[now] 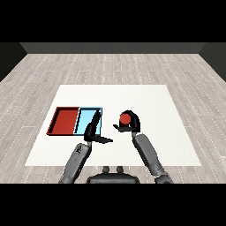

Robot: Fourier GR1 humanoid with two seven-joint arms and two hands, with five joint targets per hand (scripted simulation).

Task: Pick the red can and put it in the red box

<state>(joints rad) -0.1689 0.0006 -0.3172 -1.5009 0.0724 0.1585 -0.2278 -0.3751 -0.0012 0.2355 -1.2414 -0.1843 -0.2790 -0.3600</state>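
Right hand (130, 125) curls round the red can (125, 118), holding it over the white table (154, 106) right of both trays, positioned for carrying leftward past the light blue tray (82, 120) to the red tray (66, 120).

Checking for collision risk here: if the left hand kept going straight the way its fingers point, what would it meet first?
The left hand points up and away over the blue tray. Going on, it would likely cross that tray's far rim, then bare table. Its height above the tray is unclear.
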